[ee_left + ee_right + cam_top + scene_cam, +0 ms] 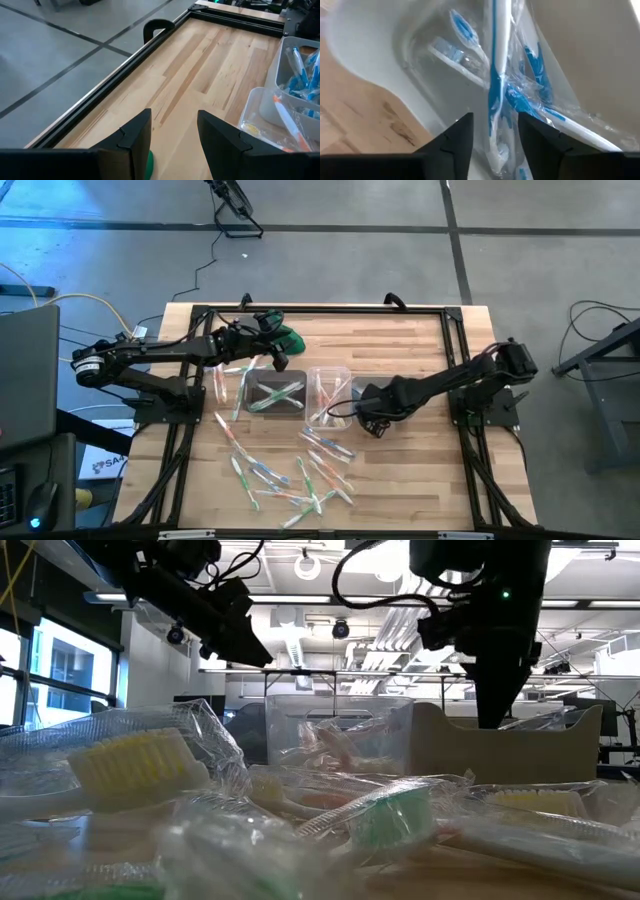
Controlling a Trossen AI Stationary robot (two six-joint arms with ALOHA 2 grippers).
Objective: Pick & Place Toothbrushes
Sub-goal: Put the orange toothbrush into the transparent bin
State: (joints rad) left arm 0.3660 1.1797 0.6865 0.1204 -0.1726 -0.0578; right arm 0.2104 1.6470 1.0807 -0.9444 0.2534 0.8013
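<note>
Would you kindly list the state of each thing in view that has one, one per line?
Left gripper: open, empty, hovering over the table's far-left part beside a green lump.
Right gripper: open, over the blue toothbrushes in the right tub.
Left tub: holds green toothbrushes.
Middle tub: holds orange-pink toothbrushes.
Loose toothbrushes: wrapped, scattered on the table.

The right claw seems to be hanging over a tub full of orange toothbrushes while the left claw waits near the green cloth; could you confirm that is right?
Not quite: the toothbrushes in the tub under the right claw are blue, as the right wrist view shows. The left claw does wait near the green cloth.
</note>
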